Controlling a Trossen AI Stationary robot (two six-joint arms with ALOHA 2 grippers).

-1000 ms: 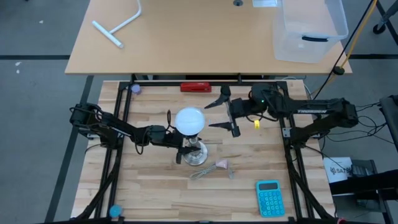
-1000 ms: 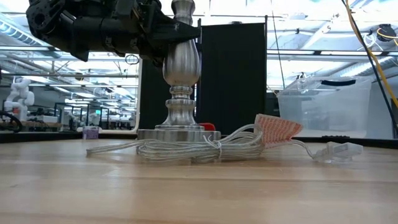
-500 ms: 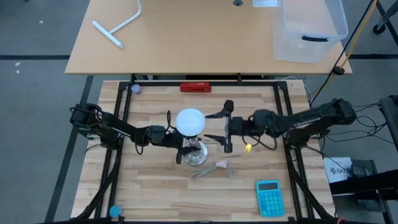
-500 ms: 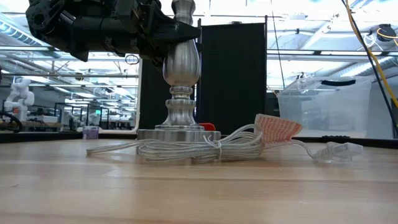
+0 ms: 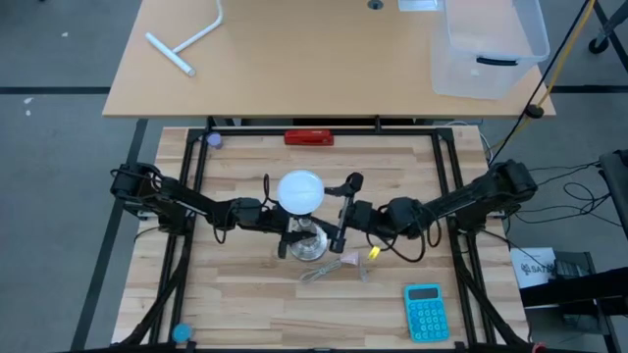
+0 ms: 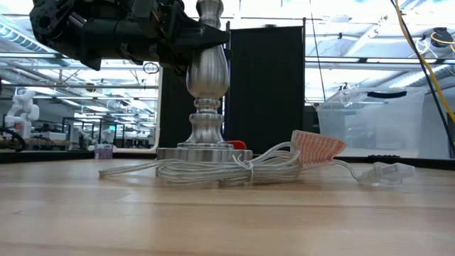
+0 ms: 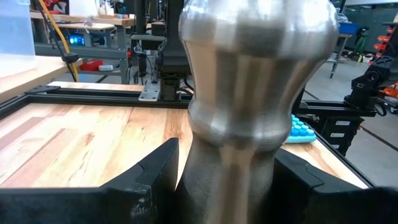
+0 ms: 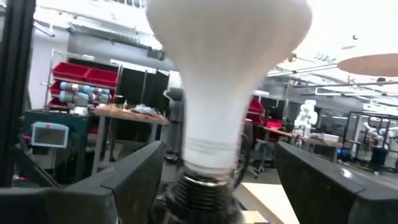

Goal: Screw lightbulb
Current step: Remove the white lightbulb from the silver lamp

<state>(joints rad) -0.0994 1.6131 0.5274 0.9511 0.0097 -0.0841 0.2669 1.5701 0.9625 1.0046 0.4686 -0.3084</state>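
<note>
White lightbulb (image 5: pixel 300 189) sits atop our lamp stand (image 6: pixel 205 85), which our left gripper (image 5: pixel 290 233) clamps. Our right gripper (image 5: pixel 340 213), jaws apart, has swung in from two o'clock to straddle the bulb, ready to twist

1. lightbulb (image 5: pixel 300 189): white dome, silvery threaded base.
2. lamp stand (image 6: pixel 207 92): brushed silver.
3. bench (image 5: pixel 245 294): pale wood planks, black frame.
4. calculator (image 5: pixel 425 312): turquoise.
5. cord (image 6: pixel 213 169): clear-silvery.
6. both pincers: black.
7. flat bar (image 5: pixel 309 138) at the bench's far edge: red.

Beyond my fingers stands a tan desk (image 5: pixel 294 69) with a clear plastic bin (image 5: pixel 488 49), grey floor (image 5: pixel 59 147) around it.
</note>
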